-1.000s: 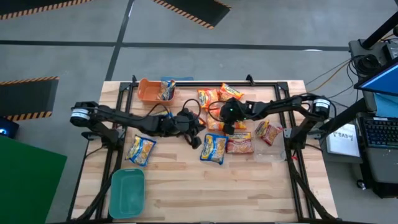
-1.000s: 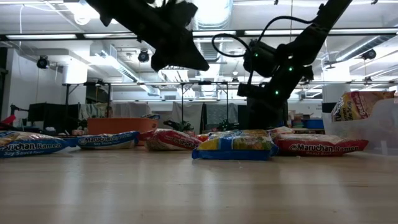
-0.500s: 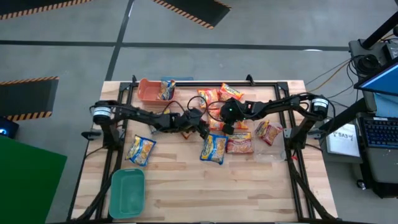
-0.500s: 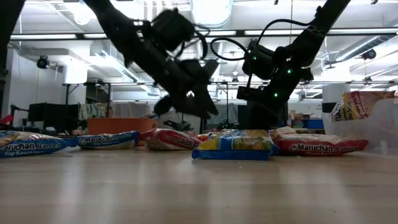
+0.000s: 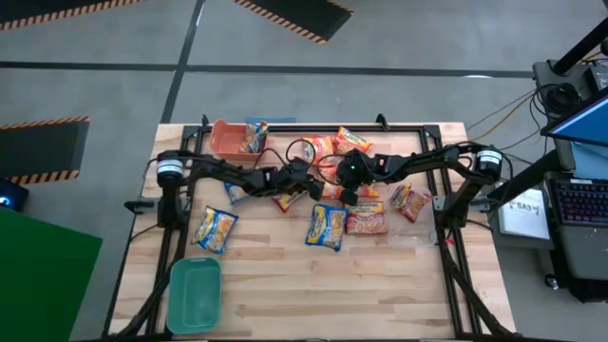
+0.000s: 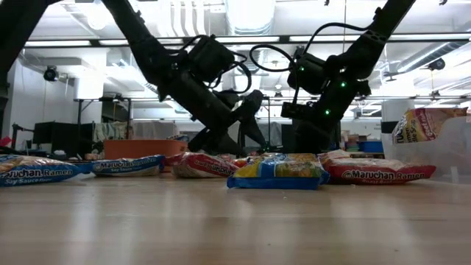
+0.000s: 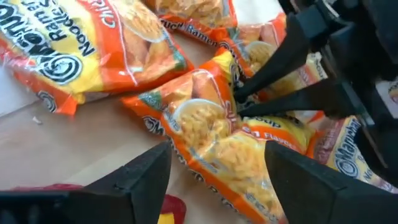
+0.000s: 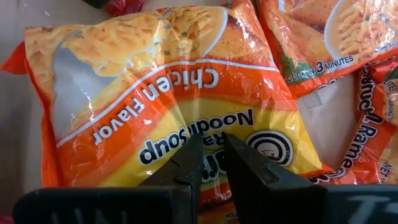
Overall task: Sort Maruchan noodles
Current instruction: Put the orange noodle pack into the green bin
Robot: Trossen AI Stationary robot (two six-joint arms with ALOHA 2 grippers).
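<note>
Only the left wrist view shows the left gripper (image 7: pixel 217 165) spread open over an orange noodle packet (image 7: pixel 211 134). In the right wrist view, the right gripper (image 8: pixel 210 163) is seen nearly closed on an orange chicken-flavour packet (image 8: pixel 161 106), pinching it. Four orange packets are counted there, crinkly, mid-table.

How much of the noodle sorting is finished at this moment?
Done: one packet sits in the orange bin. In hand: the right tool seems to pinch an orange packet, with the open left tool around it. Left: other packets lie loose on the table; no packet shows in the teal bin.
</note>
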